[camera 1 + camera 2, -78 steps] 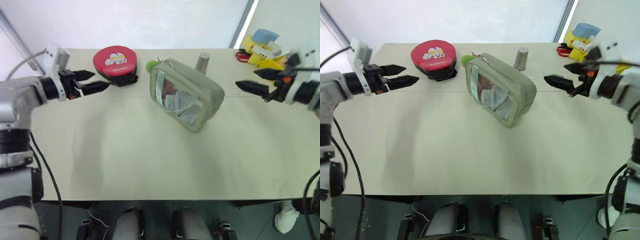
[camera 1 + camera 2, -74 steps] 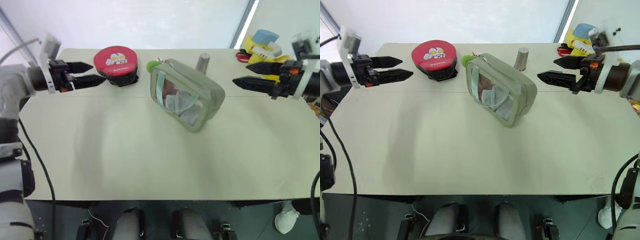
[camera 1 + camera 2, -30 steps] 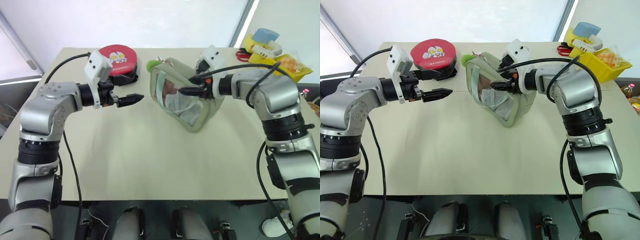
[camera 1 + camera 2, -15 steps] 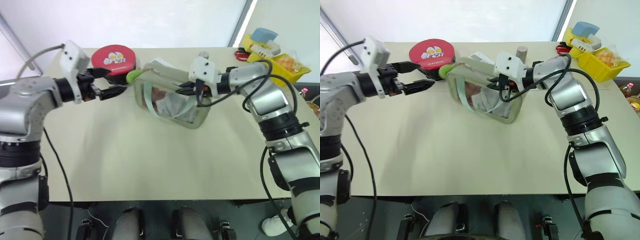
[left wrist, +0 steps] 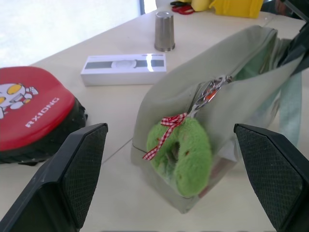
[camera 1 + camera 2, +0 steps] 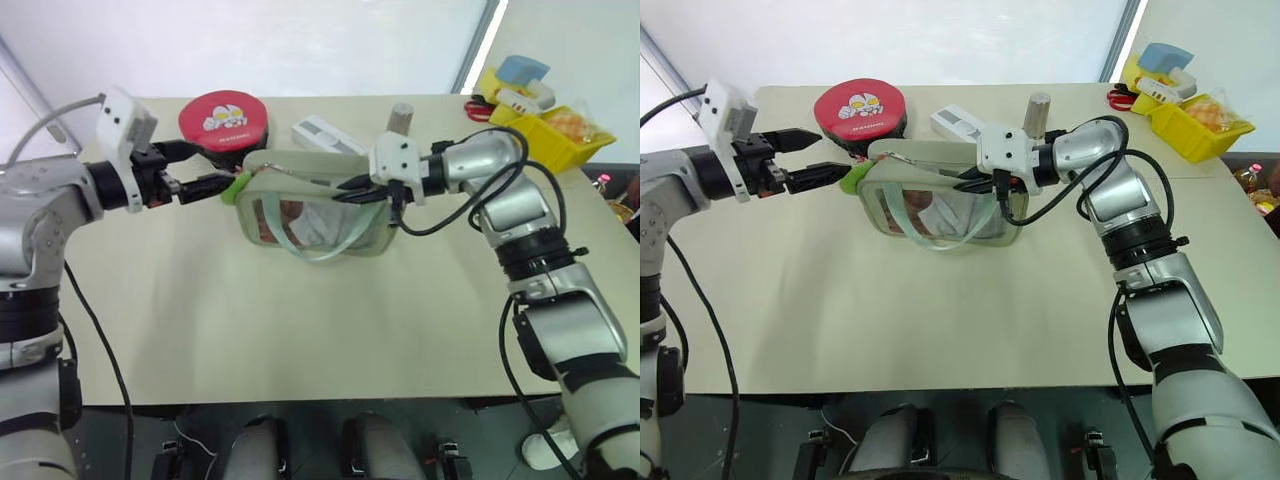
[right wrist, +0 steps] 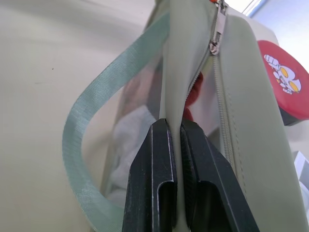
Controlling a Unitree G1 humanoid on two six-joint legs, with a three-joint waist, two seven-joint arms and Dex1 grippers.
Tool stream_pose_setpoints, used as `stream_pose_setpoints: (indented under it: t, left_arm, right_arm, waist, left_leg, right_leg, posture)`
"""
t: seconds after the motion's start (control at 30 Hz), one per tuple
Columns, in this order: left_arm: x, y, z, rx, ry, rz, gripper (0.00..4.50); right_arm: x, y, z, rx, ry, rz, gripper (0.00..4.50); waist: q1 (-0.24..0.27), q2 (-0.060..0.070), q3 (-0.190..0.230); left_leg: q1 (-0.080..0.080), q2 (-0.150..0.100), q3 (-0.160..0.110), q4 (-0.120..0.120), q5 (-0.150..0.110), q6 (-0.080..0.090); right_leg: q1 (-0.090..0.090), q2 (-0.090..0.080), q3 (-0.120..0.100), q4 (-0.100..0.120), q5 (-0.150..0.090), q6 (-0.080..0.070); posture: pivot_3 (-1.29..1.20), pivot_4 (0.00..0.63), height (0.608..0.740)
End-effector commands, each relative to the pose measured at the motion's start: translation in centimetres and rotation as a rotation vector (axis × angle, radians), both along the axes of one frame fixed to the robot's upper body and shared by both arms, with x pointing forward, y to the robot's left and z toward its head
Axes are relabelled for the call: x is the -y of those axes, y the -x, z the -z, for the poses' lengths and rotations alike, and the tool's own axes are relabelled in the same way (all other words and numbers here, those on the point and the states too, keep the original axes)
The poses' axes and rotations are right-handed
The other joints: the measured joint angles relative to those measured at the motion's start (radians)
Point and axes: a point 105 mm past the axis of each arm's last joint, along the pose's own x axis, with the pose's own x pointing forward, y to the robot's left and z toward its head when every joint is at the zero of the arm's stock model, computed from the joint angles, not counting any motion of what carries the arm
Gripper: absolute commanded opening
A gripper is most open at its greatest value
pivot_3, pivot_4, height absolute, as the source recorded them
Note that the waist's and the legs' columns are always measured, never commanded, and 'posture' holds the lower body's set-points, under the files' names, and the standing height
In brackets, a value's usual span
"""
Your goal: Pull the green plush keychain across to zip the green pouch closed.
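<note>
The right gripper (image 7: 175,145) is pinching the green pouch (image 6: 300,215) rim near the tabletop's (image 6: 300,330) far edge, while the left gripper (image 6: 205,175), fingers spread, is flanking the green plush keychain (image 5: 186,154).

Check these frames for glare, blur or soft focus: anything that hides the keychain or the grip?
Left wrist view: green plush keychain sharp, window behind blown out. Right wrist view: right end effector pinching the green pouch edge, clear. Left eye view: backlit, table evenly lit.
</note>
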Motion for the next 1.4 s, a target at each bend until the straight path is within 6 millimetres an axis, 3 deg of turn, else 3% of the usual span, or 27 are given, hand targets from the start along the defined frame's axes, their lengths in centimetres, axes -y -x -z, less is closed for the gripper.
stream_pose_setpoints:
  t: [0.03, 0.2, 0.47, 0.57, 0.7, 0.93, 1.07, 1.27, 1.33, 1.4]
  left_arm:
    - [-0.2, 0.6, -1.6, 0.060, -0.004, 0.000, 4.50]
    - [-0.1, 0.7, -1.5, 0.057, -0.003, -0.001, 4.50]
    - [0.1, 0.6, -1.3, 0.056, -0.007, 0.004, 4.50]
    - [0.1, 0.5, -1.3, 0.054, -0.009, 0.007, 4.50]
    - [0.0, 0.5, -1.2, 0.048, -0.011, 0.013, 4.50]
    - [-1.3, 0.3, 0.2, 0.011, -0.042, -0.008, 4.50]
    - [-1.6, 0.1, 0.6, -0.003, -0.059, -0.002, 4.50]
    - [-0.8, -0.1, 1.5, -0.021, -0.073, 0.024, 4.50]
    - [-0.3, 0.3, 1.7, -0.030, -0.075, 0.041, 4.50]
    - [0.2, 0.6, 2.2, -0.041, -0.085, 0.058, 4.50]
  right_arm:
    - [0.3, 0.5, -3.9, 0.078, -0.057, -0.011, 0.02]
    - [0.2, 1.4, -3.5, 0.036, -0.054, -0.020, 0.02]
    - [-0.5, 3.5, 0.0, -0.024, -0.038, -0.050, 0.02]
    - [-0.5, 4.5, 0.2, -0.063, -0.040, -0.062, 1.01]
    - [0.4, 5.1, -1.3, -0.048, -0.051, -0.024, 3.10]
    - [3.3, 6.4, -3.0, -0.033, -0.067, 0.105, 3.10]
    - [5.1, 6.2, -1.3, -0.058, -0.055, 0.199, 3.10]
    - [5.5, 5.7, 1.7, -0.114, -0.053, 0.235, 3.10]
    - [5.3, 5.6, 1.9, -0.110, -0.059, 0.228, 2.59]
    - [5.1, 5.7, 1.8, -0.102, -0.064, 0.215, 1.81]
  waist:
    - [-0.001, 0.000, 0.000]
    - [0.000, 0.000, 0.000]
    - [0.001, 0.000, 0.000]
    - [0.001, 0.000, 0.000]
    - [0.002, 0.000, 0.000]
    - [0.010, 0.000, 0.000]
    - [0.022, 0.000, 0.000]
    - [0.027, 0.000, 0.000]
    - [0.025, 0.000, 0.000]
    - [0.026, 0.000, 0.000]
  left_leg:
    - [0.000, 0.000, 0.000, 0.000, 0.000, 0.000]
    - [0.000, 0.000, 0.000, 0.000, 0.000, 0.000]
    - [0.000, 0.000, 0.000, 0.000, 0.000, 0.000]
    - [0.000, 0.000, 0.000, 0.000, 0.000, 0.000]
    - [0.000, 0.000, 0.000, 0.000, 0.000, 0.000]
    - [0.000, 0.000, 0.000, 0.000, 0.000, 0.000]
    - [0.001, 0.000, 0.000, 0.000, 0.000, 0.000]
    - [0.001, -0.001, 0.000, 0.000, 0.000, 0.000]
    - [0.001, 0.000, 0.001, 0.000, 0.000, 0.000]
    - [0.001, 0.000, 0.000, 0.000, 0.000, 0.000]
  right_leg:
    - [0.000, 0.000, 0.000, 0.000, 0.000, 0.000]
    - [0.000, 0.000, 0.000, 0.000, 0.000, 0.000]
    - [0.000, 0.000, 0.000, 0.001, 0.000, 0.000]
    - [0.000, 0.000, 0.000, 0.001, 0.000, 0.000]
    - [0.000, 0.000, 0.000, 0.001, 0.000, 0.000]
    - [0.000, 0.000, 0.000, 0.001, 0.000, 0.000]
    - [0.001, 0.000, 0.000, 0.000, 0.000, 0.000]
    - [0.001, 0.000, 0.000, 0.000, 0.000, 0.000]
    - [0.001, 0.000, 0.000, 0.000, 0.000, 0.000]
    - [0.001, 0.000, 0.000, 0.000, 0.000, 0.000]
  posture:
    - [0.00, 0.150, 0.740]
    - [0.00, 0.150, 0.740]
    - [0.00, 0.150, 0.740]
    - [0.00, 0.150, 0.740]
    - [0.00, 0.150, 0.740]
    - [0.00, 0.150, 0.740]
    - [0.00, 0.150, 0.740]
    - [0.00, 0.150, 0.740]
    - [0.00, 0.150, 0.740]
    - [0.00, 0.150, 0.740]
